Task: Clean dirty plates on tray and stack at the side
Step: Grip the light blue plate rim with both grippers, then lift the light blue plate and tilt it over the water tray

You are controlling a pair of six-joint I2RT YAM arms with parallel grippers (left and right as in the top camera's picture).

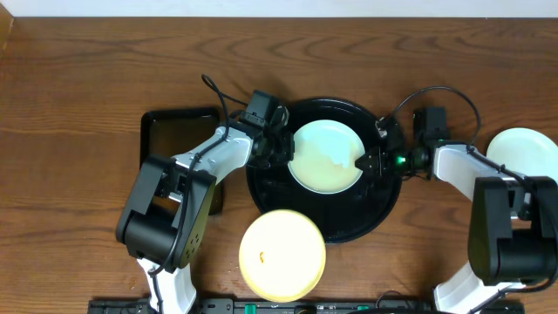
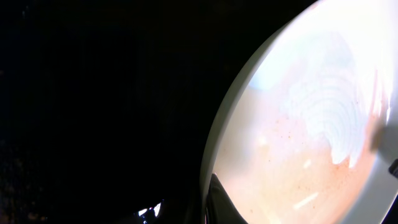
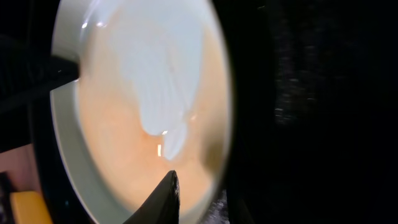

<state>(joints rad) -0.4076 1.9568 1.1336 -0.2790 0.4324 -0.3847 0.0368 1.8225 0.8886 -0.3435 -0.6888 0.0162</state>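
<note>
Overhead, round tray (image 1: 384,209): glossy black, in the middle of the wooden table (image 1: 78,87).
Overhead, smeared mint plate (image 1: 324,144): lying flat inside the round tray, upper part clean and pale blue, lower part covered with a pale orange film.
Overhead, left gripper (image 1: 281,150): at the left rim of the smeared mint plate, clenched on that rim.
Overhead, right gripper (image 1: 366,162): at the right rim of the same plate, touching it; part open, not clenched.
Overhead, yellow plate (image 1: 282,255): in front of the round tray, overlapping its near rim, with one small orange spot on it.
Overhead, second mint plate (image 1: 521,150): on the table at the far right, well apart from the round tray, partly hidden by the right arm.
Overhead, rectangular tray (image 1: 179,131): black, left of the round tray, partly under the left arm.
Left wrist, plate: smeared mint plate (image 2: 298,137) filling the right half, curved wipe marks in the film, black tray (image 2: 93,93) beside it.
Left wrist, finger (image 2: 217,199): one dark tip lying over the plate rim at the bottom.
Right wrist, plate: smeared mint plate (image 3: 143,93) on the left, one clean blue streak through the orange film.
Right wrist, finger (image 3: 165,196): one dark tip over the lower plate edge; gripper not clenched.
</note>
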